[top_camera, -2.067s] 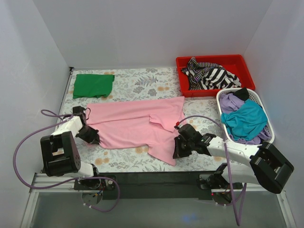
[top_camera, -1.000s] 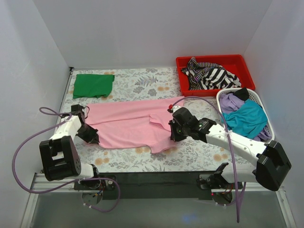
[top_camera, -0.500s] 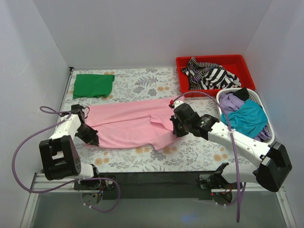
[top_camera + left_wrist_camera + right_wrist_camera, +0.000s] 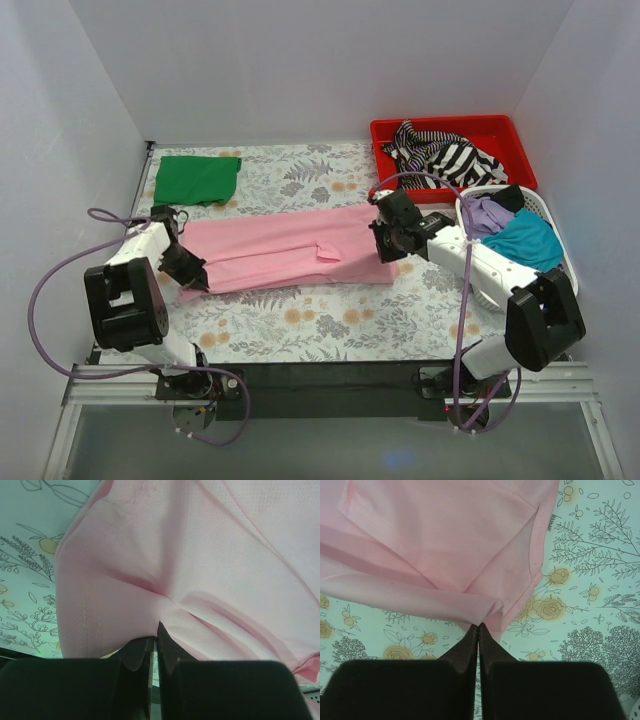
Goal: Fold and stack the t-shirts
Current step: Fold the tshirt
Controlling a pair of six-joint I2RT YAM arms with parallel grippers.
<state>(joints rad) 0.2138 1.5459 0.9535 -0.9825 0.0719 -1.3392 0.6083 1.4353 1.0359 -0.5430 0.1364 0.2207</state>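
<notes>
The light pink t-shirt [image 4: 285, 250] lies as a long folded band across the middle of the floral table. My left gripper [image 4: 193, 279] is shut on its left end; in the left wrist view the jaws [image 4: 156, 639] pinch a fold of the pink cloth [image 4: 200, 555]. My right gripper [image 4: 386, 250] is shut on its right end; in the right wrist view the closed tips [image 4: 478, 626] hold a fold of the pink cloth [image 4: 445, 540]. A folded dark green t-shirt [image 4: 196, 179] lies at the back left.
A red bin [image 4: 445, 124] at the back right holds a black-and-white striped t-shirt [image 4: 445, 158]. A white basket [image 4: 548, 207] at the right holds a teal t-shirt [image 4: 522, 240] and a purple t-shirt [image 4: 485, 213]. Grey walls close in the table.
My right gripper has carried the near hem of the pink t-shirt away from me and to the right, folding it over into a narrow band. My left gripper held the left end, shifting slightly.
</notes>
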